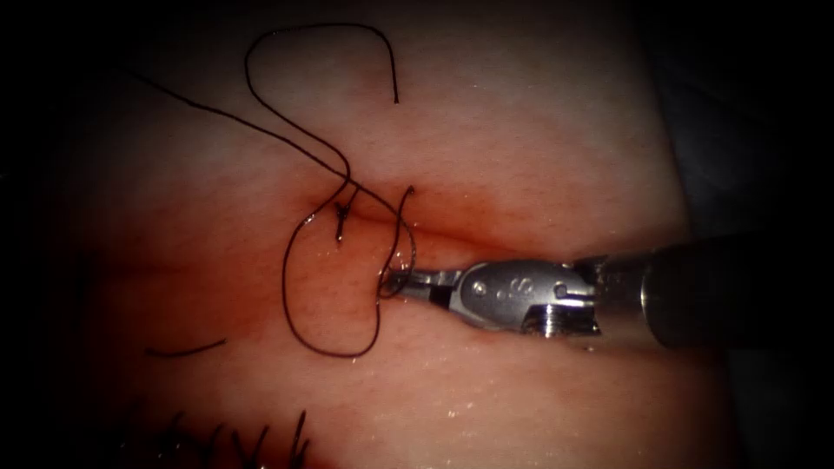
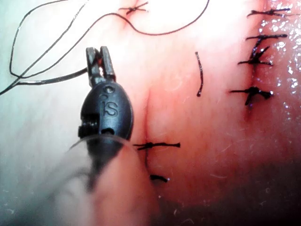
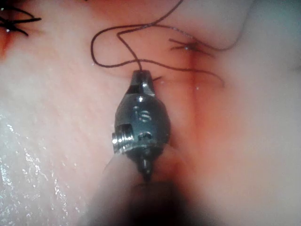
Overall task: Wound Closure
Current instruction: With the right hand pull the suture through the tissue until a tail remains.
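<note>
Thread [image 1: 291, 260], thin, dark and looping over glistening tissue [image 1: 521, 156], sits pinched in the right claw [image 1: 401, 280].

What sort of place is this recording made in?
Probably a suturing practice bench: a bare slab of tissue with a stitched cut, thread looped over it, the right tool shut on that thread, and the left tool beside thread.

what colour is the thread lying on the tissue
Dark, nearly black thread, clearest in the endoscope view.
</note>
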Tool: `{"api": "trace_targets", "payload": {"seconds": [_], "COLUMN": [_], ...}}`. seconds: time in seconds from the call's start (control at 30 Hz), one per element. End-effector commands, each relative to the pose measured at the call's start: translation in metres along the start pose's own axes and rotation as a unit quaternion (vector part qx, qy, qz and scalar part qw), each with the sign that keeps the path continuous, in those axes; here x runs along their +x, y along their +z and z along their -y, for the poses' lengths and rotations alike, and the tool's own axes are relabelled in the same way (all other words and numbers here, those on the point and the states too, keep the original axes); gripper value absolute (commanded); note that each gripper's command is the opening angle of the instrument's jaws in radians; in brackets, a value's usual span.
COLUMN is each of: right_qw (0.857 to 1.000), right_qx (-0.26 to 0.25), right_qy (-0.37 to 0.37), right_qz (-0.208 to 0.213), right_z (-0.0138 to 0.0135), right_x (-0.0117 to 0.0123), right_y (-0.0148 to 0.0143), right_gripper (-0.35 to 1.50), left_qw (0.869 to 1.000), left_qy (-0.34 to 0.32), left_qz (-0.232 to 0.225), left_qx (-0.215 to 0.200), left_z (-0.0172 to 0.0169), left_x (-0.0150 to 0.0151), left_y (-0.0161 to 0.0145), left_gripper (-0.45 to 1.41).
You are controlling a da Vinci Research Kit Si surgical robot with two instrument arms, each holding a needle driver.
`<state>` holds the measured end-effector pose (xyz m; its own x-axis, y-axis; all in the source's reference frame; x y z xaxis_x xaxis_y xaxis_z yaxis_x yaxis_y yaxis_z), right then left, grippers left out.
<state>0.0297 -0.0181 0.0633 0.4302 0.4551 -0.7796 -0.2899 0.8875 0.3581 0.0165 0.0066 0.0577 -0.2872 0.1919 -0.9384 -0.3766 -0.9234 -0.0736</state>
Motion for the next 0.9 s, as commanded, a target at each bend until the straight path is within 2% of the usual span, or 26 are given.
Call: {"api": "trace_targets", "payload": {"seconds": [0.03, 0.17, 0.23, 0.4, 0.7, 0.8, 0.87, 0.9], "right_qw": [1.0, 1.0, 1.0, 0.999, 0.997, 0.996, 0.995, 0.994], "right_qx": [0.008, 0.017, 0.026, 0.041, 0.078, 0.086, 0.079, 0.074], "right_qy": [0.001, -0.003, -0.007, -0.015, -0.025, -0.026, -0.054, -0.062], "right_qz": [0.0, 0.0, -0.004, -0.009, -0.012, -0.013, -0.032, -0.044], "right_z": [0.0023, 0.0058, 0.0083, 0.0122, 0.0191, 0.02, 0.0197, 0.0191], "right_x": [0.0003, 0.0018, 0.0032, 0.0055, 0.0093, 0.0098, 0.01, 0.01], "right_y": [-0.0004, -0.0024, -0.0036, -0.0045, -0.0034, -0.0028, -0.0026, -0.0024], "right_gripper": [-0.35, -0.35, -0.35, -0.35, -0.35, -0.35, -0.35, 0.26], "left_qw": [1.0, 1.0, 1.0, 1.0, 0.999, 0.999, 0.998, 0.998], "left_qy": [0.001, 0.003, 0.004, 0.005, 0.011, 0.014, 0.015, 0.015], "left_qz": [0.001, 0.007, 0.011, 0.016, 0.038, 0.043, 0.047, 0.05], "left_qx": [-0.003, -0.008, -0.01, -0.009, -0.024, -0.03, -0.032, -0.032], "left_z": [-0.0002, -0.0005, -0.0006, -0.0004, -0.0006, -0.0007, -0.0008, -0.0008], "left_x": [-0.0006, -0.0011, -0.0016, -0.0024, -0.003, -0.0034, -0.0036, -0.0036], "left_y": [0.001, 0.0022, 0.0029, 0.0035, 0.0035, 0.0037, 0.0039, 0.004], "left_gripper": [-0.45, -0.45, -0.45, -0.45, -0.45, -0.45, -0.45, -0.45]}}
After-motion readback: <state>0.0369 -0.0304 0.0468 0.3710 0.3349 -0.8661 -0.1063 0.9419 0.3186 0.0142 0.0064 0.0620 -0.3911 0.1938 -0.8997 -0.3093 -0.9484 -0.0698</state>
